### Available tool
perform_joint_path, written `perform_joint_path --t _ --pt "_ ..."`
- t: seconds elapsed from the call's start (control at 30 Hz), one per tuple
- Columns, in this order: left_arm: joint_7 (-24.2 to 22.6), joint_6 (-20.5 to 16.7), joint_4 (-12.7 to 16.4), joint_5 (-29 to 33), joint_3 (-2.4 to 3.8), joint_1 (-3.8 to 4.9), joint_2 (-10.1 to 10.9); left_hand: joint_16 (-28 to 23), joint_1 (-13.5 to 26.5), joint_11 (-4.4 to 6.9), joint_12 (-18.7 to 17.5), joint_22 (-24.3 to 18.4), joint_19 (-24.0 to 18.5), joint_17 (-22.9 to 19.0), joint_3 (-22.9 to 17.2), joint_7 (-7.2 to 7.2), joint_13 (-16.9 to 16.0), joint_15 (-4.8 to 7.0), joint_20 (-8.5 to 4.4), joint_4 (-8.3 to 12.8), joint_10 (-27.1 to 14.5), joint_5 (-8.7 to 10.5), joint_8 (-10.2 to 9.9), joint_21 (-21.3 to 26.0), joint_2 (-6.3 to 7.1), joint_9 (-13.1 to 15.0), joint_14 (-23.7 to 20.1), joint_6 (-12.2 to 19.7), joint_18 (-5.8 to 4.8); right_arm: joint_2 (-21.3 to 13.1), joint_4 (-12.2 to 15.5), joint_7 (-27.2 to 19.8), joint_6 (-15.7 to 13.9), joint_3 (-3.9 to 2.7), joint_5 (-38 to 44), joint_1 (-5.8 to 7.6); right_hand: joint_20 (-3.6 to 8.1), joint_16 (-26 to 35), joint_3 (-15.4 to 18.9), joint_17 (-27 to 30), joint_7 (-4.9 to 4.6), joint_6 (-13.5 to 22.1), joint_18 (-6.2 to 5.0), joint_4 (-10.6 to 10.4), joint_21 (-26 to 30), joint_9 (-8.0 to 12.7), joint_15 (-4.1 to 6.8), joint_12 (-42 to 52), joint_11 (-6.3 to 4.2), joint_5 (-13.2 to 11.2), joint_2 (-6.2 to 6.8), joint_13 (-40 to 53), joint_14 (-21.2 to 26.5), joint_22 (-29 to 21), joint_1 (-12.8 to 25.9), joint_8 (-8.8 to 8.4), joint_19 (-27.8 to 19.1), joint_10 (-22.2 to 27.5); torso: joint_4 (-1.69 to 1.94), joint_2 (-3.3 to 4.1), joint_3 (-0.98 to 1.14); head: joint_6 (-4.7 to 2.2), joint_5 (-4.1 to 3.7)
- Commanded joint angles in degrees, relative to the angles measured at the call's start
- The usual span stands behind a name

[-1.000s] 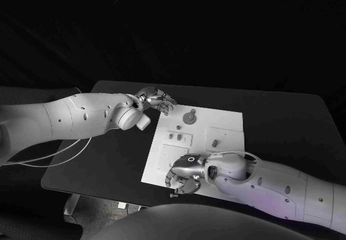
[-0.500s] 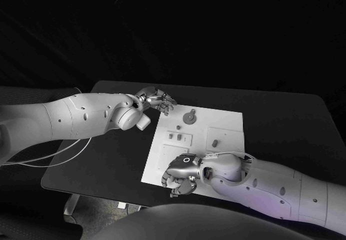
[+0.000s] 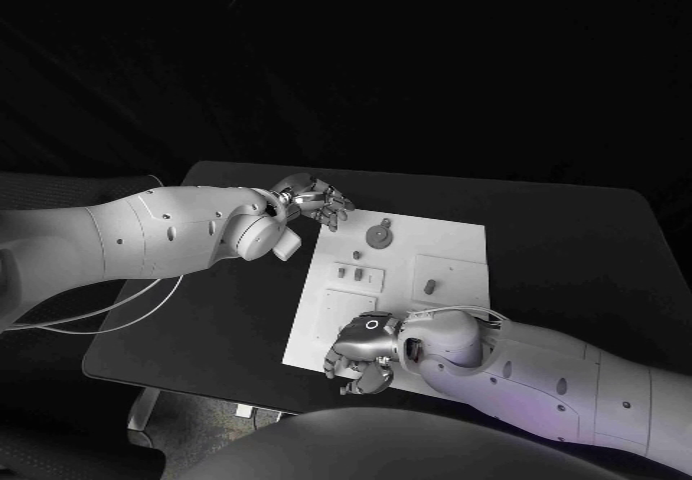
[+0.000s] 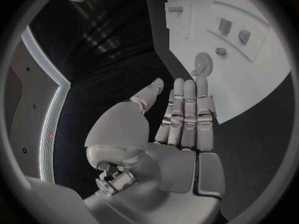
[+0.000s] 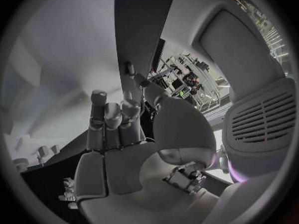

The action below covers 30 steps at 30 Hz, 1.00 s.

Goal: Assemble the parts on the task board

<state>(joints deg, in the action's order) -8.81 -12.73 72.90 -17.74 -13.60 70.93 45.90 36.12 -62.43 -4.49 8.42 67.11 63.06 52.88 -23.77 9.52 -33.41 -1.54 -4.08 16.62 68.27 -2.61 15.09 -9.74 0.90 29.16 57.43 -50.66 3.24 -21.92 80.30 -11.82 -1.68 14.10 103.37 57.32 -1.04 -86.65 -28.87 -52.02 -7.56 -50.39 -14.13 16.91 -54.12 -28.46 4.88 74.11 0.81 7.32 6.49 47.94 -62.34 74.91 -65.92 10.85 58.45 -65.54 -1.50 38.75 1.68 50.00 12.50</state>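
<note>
1. The task board (image 3: pixel 440 262) lies flat in the middle of the black desk (image 3: pixel 577 240), nearly square in the head view.
2. A round grey part with a stem (image 3: pixel 379 235) sits on the board near its 11 o'clock corner; the left wrist view shows it as a toothed disc (image 4: pixel 202 62).
3. Two small blocks (image 3: pixel 349 270) stand side by side left of the board's centre, and a small peg (image 3: pixel 358 255) lies just above them.
4. Another small part (image 3: pixel 430 287) stands near the board's middle, toward 3 o'clock of the blocks.
5. The left hand (image 3: pixel 310 203) hangs at the board's 11 o'clock corner. In its wrist view the fingers (image 4: pixel 187 115) lie straight and pressed side by side, thumb apart, holding nothing, their tips over the board's edge just beside the toothed disc.
6. The right hand (image 3: pixel 364 352) is at the board's near edge, about 7 o'clock of the board. Its fingers (image 5: pixel 111 119) point up close together with the thumb apart; something dark and slim shows at the fingertips, and I cannot tell whether it is pinched.
</note>
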Motion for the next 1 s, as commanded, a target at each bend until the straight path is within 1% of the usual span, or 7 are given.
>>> perform_joint_path --t 0.03,0.17,0.3,0.37,0.47,0.73,1.0 --pt "-0.6 0.7 0.1 -0.1 0.05 0.03 -0.1 0.3 0.0 -0.01 0.2 0.1 0.4 -0.1 -0.1 0.07 0.1 0.06 -0.03 -0.1 -0.3 -0.27 0.2 0.2 -0.35 0.1 0.4 -0.5 0.59 -0.2 0.0 0.0 2.4 -0.01 1.1 -0.04 0.10 -0.2 0.3 0.1 -0.19 0.4 -0.87 -0.1 0.0 0.1 -0.16 0.1 0.46 -0.1 0.43 -0.1 0.2 0.6 0.0 -0.27 0.2 0.0 0.02 -0.01 -0.03 0.00 0.12" --pt "-0.6 0.7 0.1 -0.1 0.05 0.03 0.0 0.3 0.0 -0.01 0.3 0.1 0.4 -0.1 -0.1 0.07 0.1 0.06 -0.04 -0.1 -0.3 -0.27 0.2 0.3 -0.34 0.1 0.4 -0.5 0.59 -0.8 -0.1 -0.8 3.6 -0.01 0.9 -0.03 0.08 -0.2 0.3 0.1 -0.27 0.4 -0.87 -0.1 0.0 0.1 -0.25 0.1 0.55 -0.2 0.48 -0.1 0.2 0.6 0.0 -0.27 0.1 0.0 0.02 -0.03 -0.05 0.00 0.20" --pt "-0.5 0.7 0.1 -0.2 0.05 0.03 0.0 0.3 0.0 -0.01 0.3 0.1 0.4 -0.1 -0.1 0.07 0.1 0.06 -0.04 -0.1 -0.3 -0.27 0.2 0.3 -0.33 0.1 0.4 -0.5 0.59 -1.2 -0.2 -0.8 3.6 -0.01 0.9 -0.03 0.06 -0.1 0.3 0.1 -0.27 0.4 -0.87 -0.1 0.1 0.1 -0.29 0.1 0.57 -0.2 0.44 -0.1 0.2 0.6 -0.1 -0.25 0.1 0.0 -0.03 -0.03 -0.04 0.00 0.26" --pt "-0.6 0.7 0.1 -0.2 0.05 0.03 0.0 0.3 0.0 -0.01 0.3 0.1 0.4 -0.1 -0.1 0.07 0.1 0.07 -0.04 -0.1 -0.3 -0.27 0.2 0.3 -0.33 0.1 0.4 -0.5 0.59 -1.2 -0.1 -0.8 3.9 -0.01 0.9 -0.03 0.05 -0.1 0.3 0.1 -0.26 0.4 -0.87 -0.1 0.1 0.2 -0.31 0.1 0.56 -0.2 0.48 -0.1 0.2 0.6 0.0 -0.25 0.1 0.0 -0.07 -0.02 -0.01 0.00 0.32" --pt "-0.6 0.7 0.2 -0.2 0.05 0.03 0.0 0.3 0.0 -0.01 0.3 0.1 0.4 -0.1 -0.1 0.07 0.1 0.07 -0.04 -0.1 -0.3 -0.27 0.2 0.3 -0.33 0.1 0.4 -0.5 0.59 -1.4 0.0 -0.8 3.6 -0.01 0.9 -0.03 0.03 -0.1 0.4 0.1 -0.28 0.4 -0.87 -0.1 0.1 0.2 -0.33 0.1 0.57 -0.3 0.52 -0.1 0.3 0.6 0.0 -0.23 0.0 0.0 -0.04 -0.02 0.02 0.00 0.25" --pt "-0.5 0.6 0.2 -0.2 0.05 0.03 0.0 0.3 0.0 -0.01 0.4 0.1 0.4 -0.1 -0.1 0.08 0.1 0.07 -0.05 -0.1 -0.4 -0.27 0.2 0.3 -0.31 0.1 0.4 -0.5 0.59 -1.4 0.0 -1.1 2.7 -0.01 0.9 -0.05 -0.01 -0.1 0.4 0.1 -0.45 0.1 -0.87 0.0 0.1 0.2 -0.46 0.1 0.73 -0.4 0.57 -0.1 0.3 0.6 -0.2 -0.03 0.0 0.1 -0.10 0.01 0.04 0.00 0.29" --pt "-0.6 0.7 0.1 -0.2 0.05 0.03 -0.1 0.3 -0.1 -0.01 0.4 0.1 0.4 -0.1 -0.1 0.08 0.1 0.07 -0.05 -0.1 -0.4 -0.27 0.2 0.3 -0.33 0.1 0.4 -0.4 0.58 -0.9 -0.3 -1.0 2.1 -0.01 1.5 -0.96 -0.06 -0.2 0.5 0.1 -0.75 -0.6 -0.87 -0.1 0.1 0.2 -0.73 0.3 1.03 -0.7 0.72 0.0 0.3 0.6 -0.4 0.45 0.0 0.1 -0.03 0.01 0.05 0.00 0.37"
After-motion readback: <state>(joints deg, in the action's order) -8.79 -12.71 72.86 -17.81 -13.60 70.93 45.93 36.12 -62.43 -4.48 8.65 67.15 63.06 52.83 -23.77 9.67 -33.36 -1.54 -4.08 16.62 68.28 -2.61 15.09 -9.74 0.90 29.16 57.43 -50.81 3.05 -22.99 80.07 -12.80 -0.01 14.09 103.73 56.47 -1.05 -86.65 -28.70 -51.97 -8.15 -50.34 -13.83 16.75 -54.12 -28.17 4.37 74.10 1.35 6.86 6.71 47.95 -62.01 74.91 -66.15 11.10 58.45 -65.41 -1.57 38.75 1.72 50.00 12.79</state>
